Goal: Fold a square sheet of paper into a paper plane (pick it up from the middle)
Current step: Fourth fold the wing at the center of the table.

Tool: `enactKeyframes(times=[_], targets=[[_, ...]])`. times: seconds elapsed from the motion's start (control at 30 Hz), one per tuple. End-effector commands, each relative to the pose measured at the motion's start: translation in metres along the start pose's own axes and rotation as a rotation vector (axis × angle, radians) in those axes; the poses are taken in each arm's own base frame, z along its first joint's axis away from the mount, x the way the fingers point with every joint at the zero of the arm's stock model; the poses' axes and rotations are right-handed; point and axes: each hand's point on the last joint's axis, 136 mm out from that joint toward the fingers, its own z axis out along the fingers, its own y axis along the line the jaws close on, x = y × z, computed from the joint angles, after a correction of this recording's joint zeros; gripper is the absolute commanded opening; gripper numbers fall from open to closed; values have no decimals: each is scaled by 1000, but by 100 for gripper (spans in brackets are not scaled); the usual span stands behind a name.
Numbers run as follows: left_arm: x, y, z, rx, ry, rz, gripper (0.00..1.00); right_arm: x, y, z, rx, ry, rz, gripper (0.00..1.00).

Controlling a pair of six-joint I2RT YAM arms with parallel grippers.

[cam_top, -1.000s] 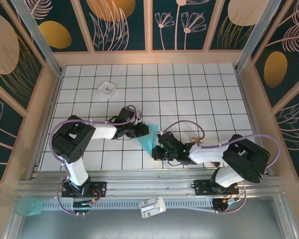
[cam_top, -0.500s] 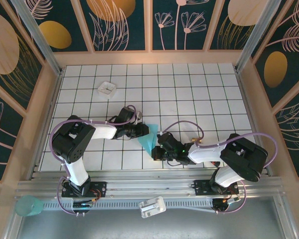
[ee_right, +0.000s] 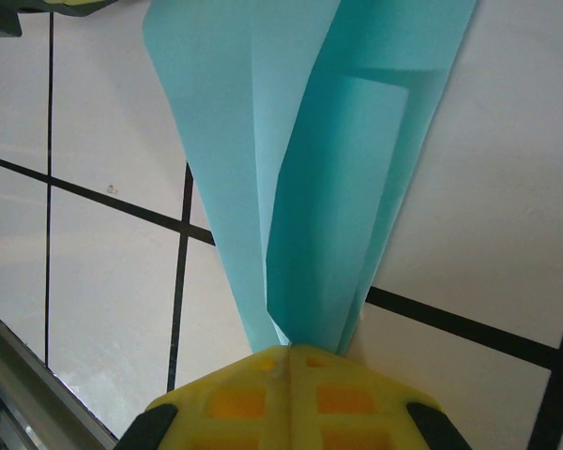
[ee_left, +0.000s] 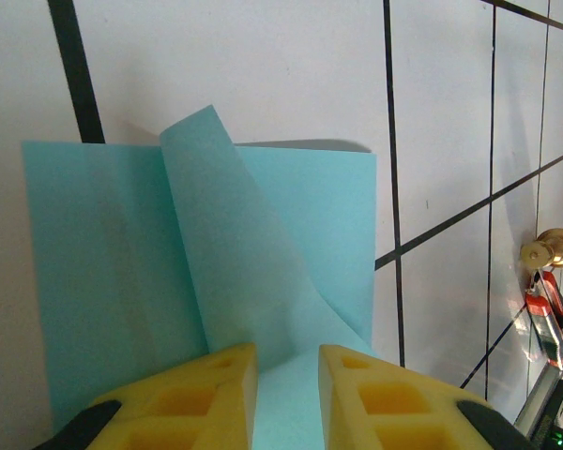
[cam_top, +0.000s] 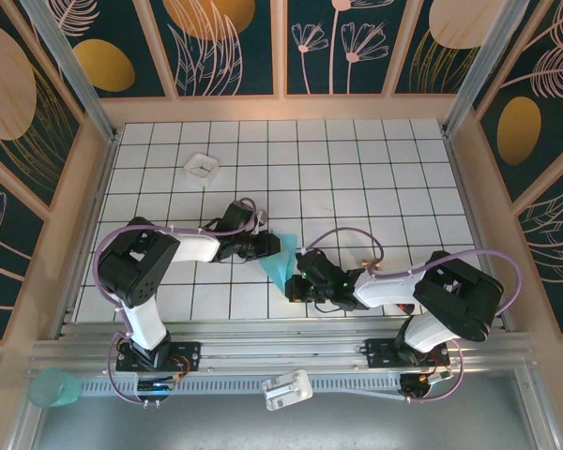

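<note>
I'm mid-fold: the paper plane (cam_top: 280, 266) is a half-made dart lying on the surface (cam_top: 357, 187) between my two claws. My right claw (ee_right: 289, 349) is clenched on its narrow tip, and the body fans out ahead of the fingers. My left claw (ee_left: 286, 354) stands slightly parted over the wide end, where a flap (ee_left: 216, 234) curls up just ahead of it. Next, I judge, that flap needs pressing flat and creasing while the right claw pins the tip.
</note>
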Motion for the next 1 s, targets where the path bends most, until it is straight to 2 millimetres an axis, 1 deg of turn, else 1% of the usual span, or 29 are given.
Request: enactKeyframes(times=[0.0, 0.27, 0.73, 0.8, 0.97], targets=[[15, 37, 7, -131, 37, -29, 26, 8, -24, 4, 69, 13, 32, 2], [14, 37, 7, -134, 35, -27, 26, 6, -27, 0, 72, 6, 31, 3], [14, 39, 7, -139, 35, -24, 26, -2, -8, -11, -3, -27, -2, 9], [14, 39, 7, -139, 34, -25, 26, -2, -9, -11, -2, -28, -2, 9], [14, 40, 7, -141, 36, -25, 26, 3, -19, -8, 25, -14, 19, 8]])
